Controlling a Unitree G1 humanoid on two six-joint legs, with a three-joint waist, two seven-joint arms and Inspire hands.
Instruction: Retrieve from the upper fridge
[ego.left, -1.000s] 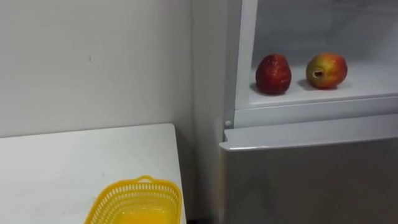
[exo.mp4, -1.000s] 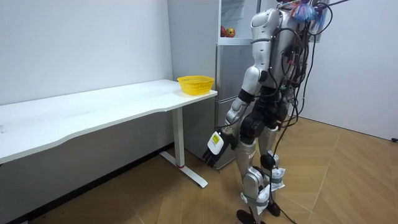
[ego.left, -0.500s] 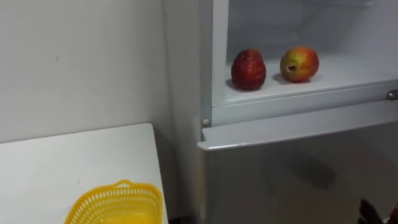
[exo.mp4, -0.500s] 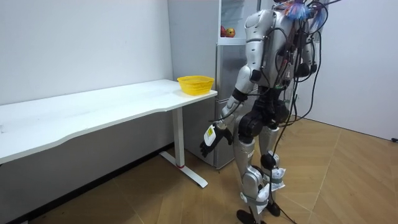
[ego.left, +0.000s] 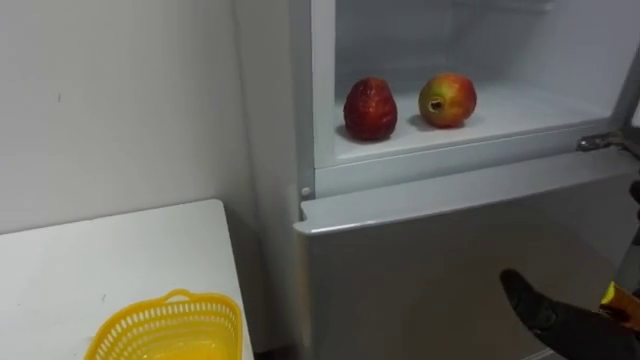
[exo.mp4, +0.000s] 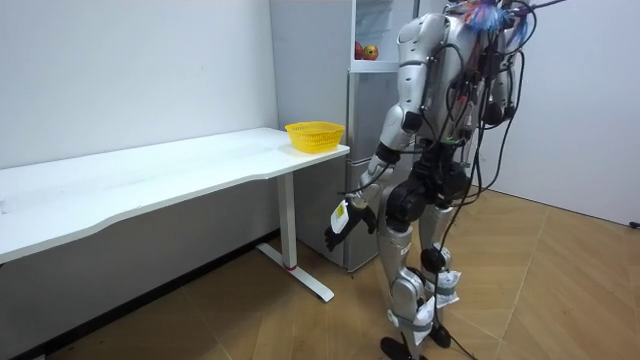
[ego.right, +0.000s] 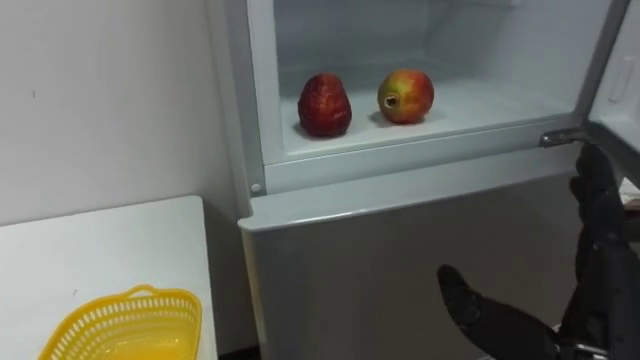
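The upper fridge compartment (ego.left: 450, 158) stands open. On its white shelf a dark red fruit (ego.left: 370, 108) sits at the left and a red-and-yellow apple (ego.left: 447, 99) lies just right of it, stem end facing me. My right hand (ego.right: 600, 250) rises at the lower right, open with thumb and fingers spread. It is in front of the shut lower fridge door (ego.left: 420, 260), well below the shelf, and holds nothing. In the room view my left hand (exo.mp4: 342, 217) hangs at thigh height before the fridge.
A yellow mesh basket (ego.left: 165, 325) stands near the right end of the white table (ego.left: 120, 250), left of the fridge. The open upper door's edge (ego.right: 625, 80) shows at the far right. I stand upright close to the fridge front.
The eye view has swung right, so fridge and basket sit further left in it. My right hand has swung forward and up into sight at the lower right.
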